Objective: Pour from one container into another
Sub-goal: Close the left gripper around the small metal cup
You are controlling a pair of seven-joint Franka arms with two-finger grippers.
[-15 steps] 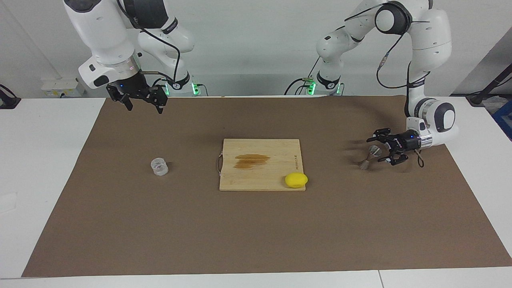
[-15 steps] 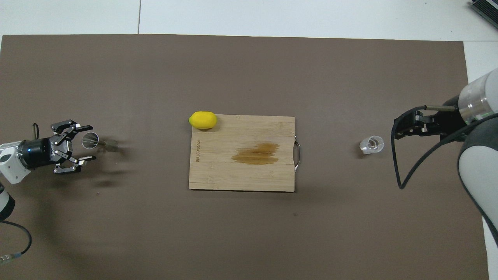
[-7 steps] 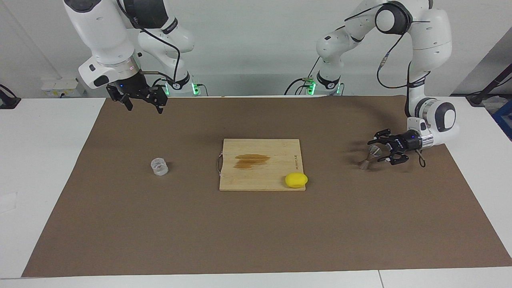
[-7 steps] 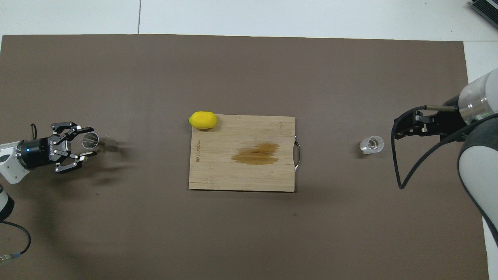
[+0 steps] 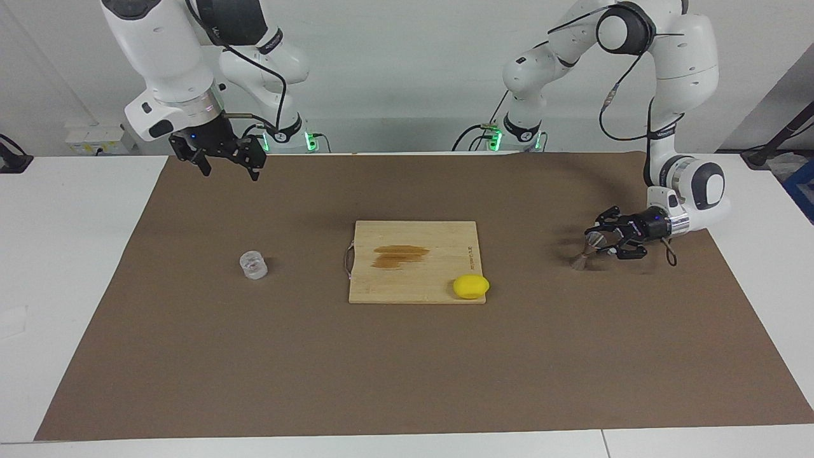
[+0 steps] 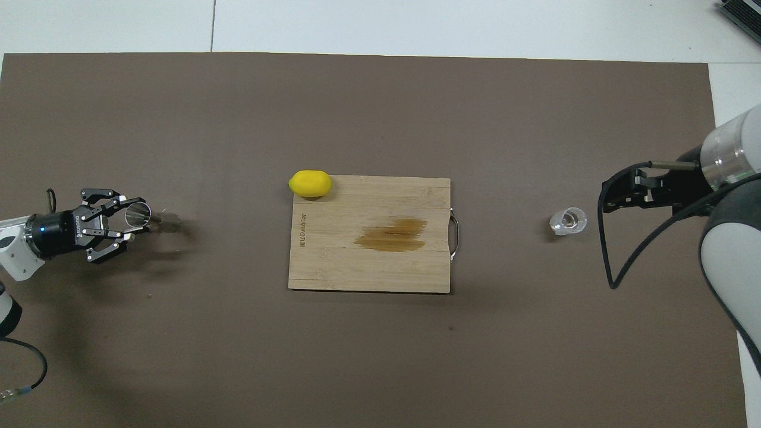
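A brown mat (image 5: 407, 356) covers the table. At its middle lies a wooden cutting board (image 5: 416, 280) with a dark stain on its surface and a metal handle on the edge toward the right arm's end. A yellow lemon (image 5: 471, 286) rests on the board's corner farthest from the robots, toward the left arm's end.

Left arm: the forearm descends steeply, the wrist is bent level, and the left gripper (image 5: 605, 240) points sideways along the table toward the board, low over the mat. Its fingers are spread apart on either side of the upper cup of the metal jigger (image 5: 587, 249); whether they touch it cannot be determined. The jigger stands on the mat at the left arm's end, well apart from the board, upright with its open upper cup between the gripper's fingers.

Right arm: waiting, raised, with the right gripper (image 5: 224, 159) pointing down, fingers parted, holding nothing, over the mat toward the right arm's end.

The clear glass cup (image 5: 253, 264) stands upright on the mat toward the right arm's end, apart from the board.
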